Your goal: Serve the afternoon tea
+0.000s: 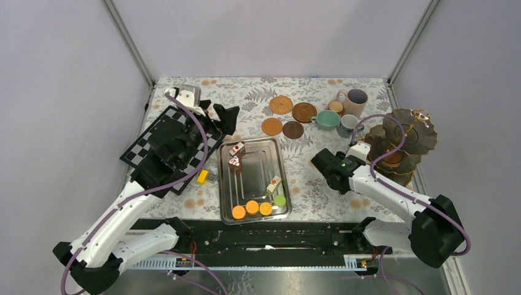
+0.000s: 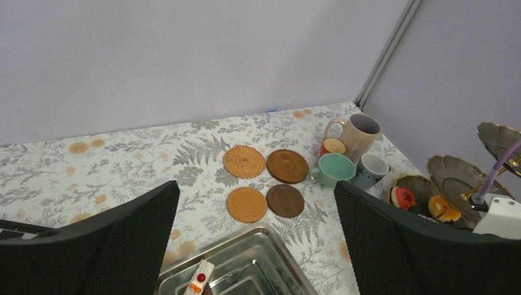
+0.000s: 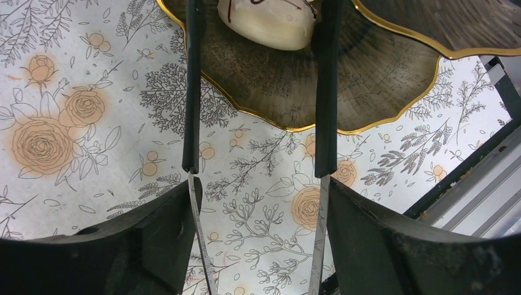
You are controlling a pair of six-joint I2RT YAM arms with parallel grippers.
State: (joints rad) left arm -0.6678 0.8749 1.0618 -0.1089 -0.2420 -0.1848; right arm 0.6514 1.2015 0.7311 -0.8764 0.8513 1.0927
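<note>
Inside the steel tray (image 1: pixel 221 184), two cake slices (image 1: pixel 236 149) lie at its far left, a third slice (image 1: pixel 273 184) lies by its right rim, and three orange biscuits (image 1: pixel 252 206) sit in a row along its near edge. Beyond the tray's far right corner four round coasters (image 1: pixel 281 104) lie flat in a square: one woven, one tan, two dark brown. Further right of the tray the beige mug (image 1: pixel 353 101), small orange mug (image 1: pixel 335 107), teal mug (image 1: pixel 327 119) and grey mug (image 1: pixel 348 125) stand upright, bunched together. Far right of the tray stands the dark, gold-rimmed three-tier stand (image 1: pixel 402 138), carrying a white pastry (image 3: pixel 267 21)

Tray (image 1: pixel 261 161) mid-table w/ pastries (image 1: pixel 252 207) in it; coasters (image 1: pixel 281 104), mugs (image 1: pixel 355 100) behind; stand (image 1: pixel 410 136) at right.
</note>
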